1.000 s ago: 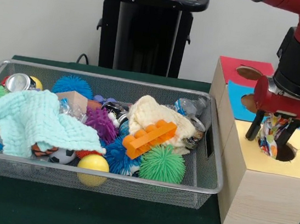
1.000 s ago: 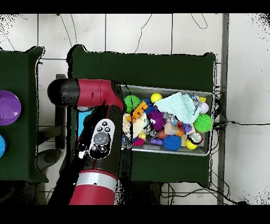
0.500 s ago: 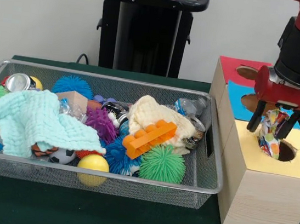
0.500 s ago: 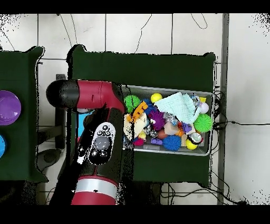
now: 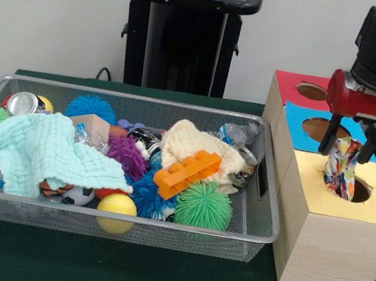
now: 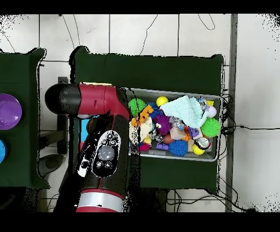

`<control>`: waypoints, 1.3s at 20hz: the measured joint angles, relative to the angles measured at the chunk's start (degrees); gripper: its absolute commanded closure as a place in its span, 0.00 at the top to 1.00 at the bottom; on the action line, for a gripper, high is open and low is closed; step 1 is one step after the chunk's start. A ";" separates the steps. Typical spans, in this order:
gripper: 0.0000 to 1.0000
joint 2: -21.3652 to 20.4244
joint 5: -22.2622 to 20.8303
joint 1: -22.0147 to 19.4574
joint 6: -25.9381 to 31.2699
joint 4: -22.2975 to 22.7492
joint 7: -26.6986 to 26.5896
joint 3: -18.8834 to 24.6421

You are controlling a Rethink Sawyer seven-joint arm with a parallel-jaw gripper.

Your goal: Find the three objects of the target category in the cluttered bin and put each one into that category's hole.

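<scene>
At the right of the frame the gripper [image 5: 349, 142] hangs with its fingers apart around the top of the colourful cloth [image 5: 339, 169], which stands straight up, its bottom end in the yellow hole [image 5: 357, 191].

Wire-mesh bin [image 5: 260, 223], wooden box [image 5: 326, 252] (matt grain)

My gripper [image 5: 348, 143] hangs over the wooden box [image 5: 332, 232], and between my jaws a multicoloured patterned cloth [image 5: 340, 167] stands half in the round hole of the yellow panel [image 5: 356, 190]. Behind my jaws lie the blue panel's hole [image 5: 319, 127] and the red panel's hole [image 5: 311, 92]. Left of my jaws in the front view sits the wire mesh bin [image 5: 121, 225], touching the box; an orange toy brick [image 5: 188, 172] lies in it.
</scene>
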 measured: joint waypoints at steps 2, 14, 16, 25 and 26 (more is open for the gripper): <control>1.00 -0.19 0.01 -0.22 0.00 0.58 0.00 0.64; 1.00 3.27 0.67 -1.73 0.18 -1.50 -0.01 1.51; 1.00 4.20 0.67 -1.76 1.12 -2.96 0.00 1.29; 1.00 6.54 0.66 -1.78 7.50 -7.67 0.00 0.68; 1.00 6.55 0.66 -1.78 7.50 -7.68 0.00 0.68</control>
